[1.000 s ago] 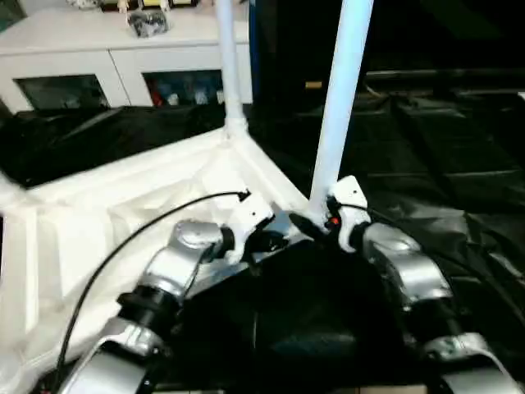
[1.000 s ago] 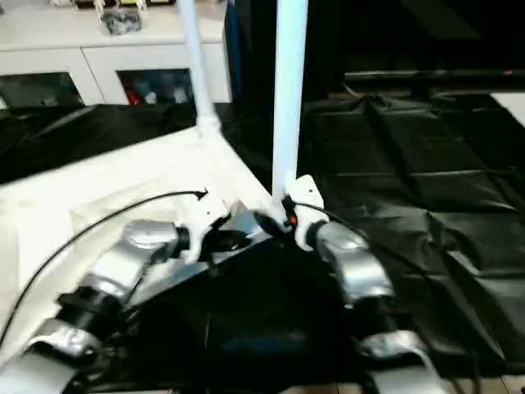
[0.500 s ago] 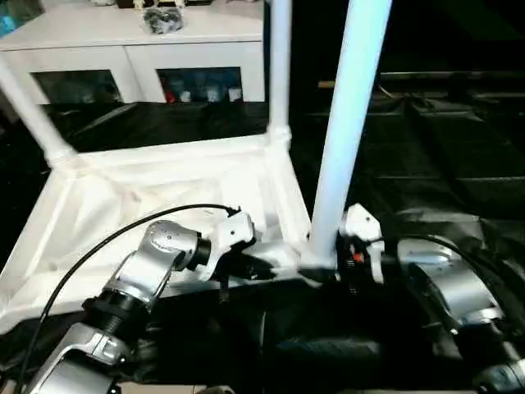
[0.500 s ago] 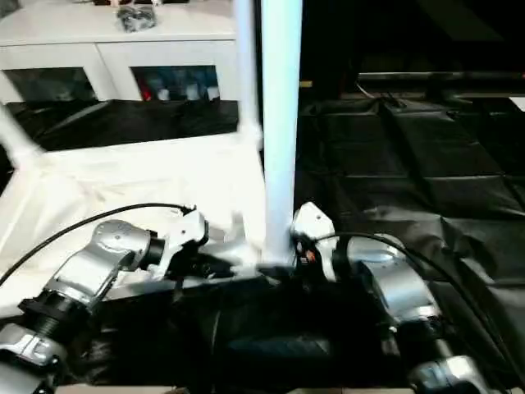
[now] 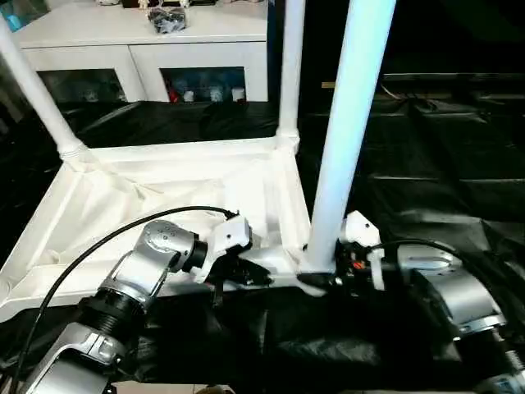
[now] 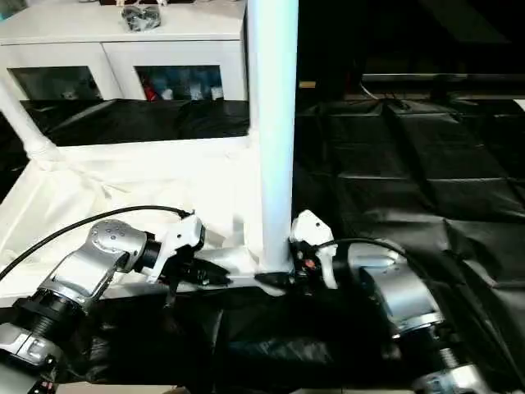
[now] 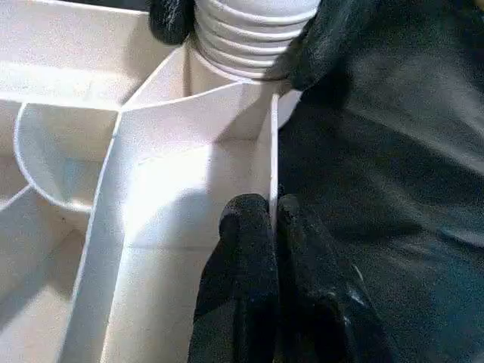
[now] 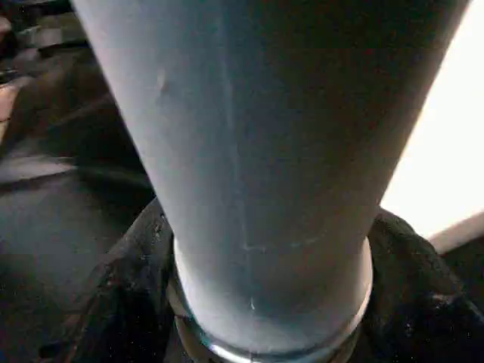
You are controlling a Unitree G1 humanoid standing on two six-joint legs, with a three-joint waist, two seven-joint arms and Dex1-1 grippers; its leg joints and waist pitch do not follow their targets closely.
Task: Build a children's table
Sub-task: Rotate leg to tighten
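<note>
Three legs stand in the upturned tabletop (image 5: pixel 164 193); left fingers (image 7: pixel 253 249) pinch its rim, right fingers (image 8: pixel 128 265) clasp the near leg (image 5: pixel 344 131), likely next screwing it home.

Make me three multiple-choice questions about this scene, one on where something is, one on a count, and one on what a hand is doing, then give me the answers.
1. Where does the white cabinet with glass doors stand?
A. Beyond the upturned white plastic tabletop
B. On the tabletop
C. Under the right arm

2. How many long white tube legs stand up from the tabletop's corners in the left eye view?
A. One
B. Three
C. Five

3. What is the left hand doing?
A. Hanging open above the black sheet
B. Pinching the tabletop's thin rim
C. Holding a leg

Answers:
1 A, the cabinet shows behind the tabletop's far edge.
2 B, the near leg, the far middle leg and the far left leg stand at corners.
3 B, the left wrist view shows its black fingers shut on the rim wall.
</note>
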